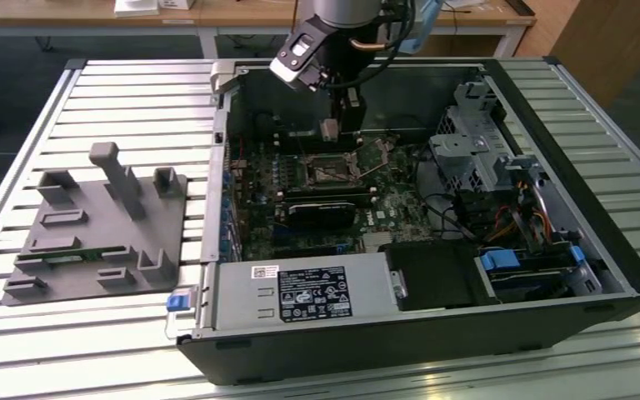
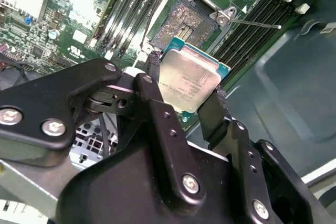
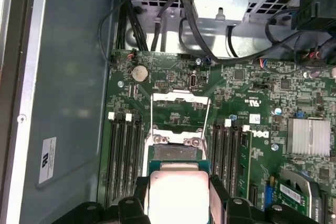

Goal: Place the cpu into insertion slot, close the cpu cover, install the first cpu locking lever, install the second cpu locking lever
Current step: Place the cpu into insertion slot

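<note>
Now, in the exterior view, the arm reaches down from the far side into an open computer case (image 1: 542,275) lying on a slatted metal tabletop (image 1: 131,92). Its claw (image 1: 337,129) hangs above the green board, just on the far side of the socket (image 1: 326,169). A long black card (image 1: 322,208) lies on the near side of the socket. A grey plastic holder (image 1: 97,225) sits on the tabletop towards the exterior view's left, well apart from the case.

In the second wrist view, the claw (image 2: 184,87) is clamped on the chip (image 2: 191,74), with a black finger (image 2: 212,111) pressed against each of two opposite edges. The chip is tilted, its dull metal top facing the camera, and it is raised clear of the board. The socket (image 2: 191,19) lies beyond it, uncovered, its dark centre bare. A thin metal lever (image 2: 257,23) sticks out from one corner of the socket.

In the first wrist view, the chip (image 3: 178,184) sits between the fingers of the claw (image 3: 179,195), beside the socket (image 3: 176,153) and not in it. The cover (image 3: 180,109) is swung up off the socket on the side away from the chip. Rows of black memory slots (image 3: 123,150) run along both sides of the socket.
</note>
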Tool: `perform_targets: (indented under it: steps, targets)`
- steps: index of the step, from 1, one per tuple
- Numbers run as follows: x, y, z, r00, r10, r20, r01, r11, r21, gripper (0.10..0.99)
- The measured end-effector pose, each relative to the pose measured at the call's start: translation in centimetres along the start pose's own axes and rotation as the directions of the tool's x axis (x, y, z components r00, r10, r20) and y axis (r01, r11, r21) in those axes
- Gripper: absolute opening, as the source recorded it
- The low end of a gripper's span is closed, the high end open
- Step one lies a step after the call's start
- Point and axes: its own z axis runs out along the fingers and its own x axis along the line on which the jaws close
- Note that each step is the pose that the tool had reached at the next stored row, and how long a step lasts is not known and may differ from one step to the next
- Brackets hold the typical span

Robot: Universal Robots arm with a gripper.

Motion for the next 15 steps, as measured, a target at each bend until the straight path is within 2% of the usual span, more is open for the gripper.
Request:
perform_targets:
  steps: [9,15]
  targets:
    - [0.17,-0.11,1.61,1.0,0.009,0.0013,-0.009,1.0,0.0,0.541]
    - [0.15,-0.21,2.61,0.9999,0.011,0.006,-0.011,0.9999,0.0,0.541]
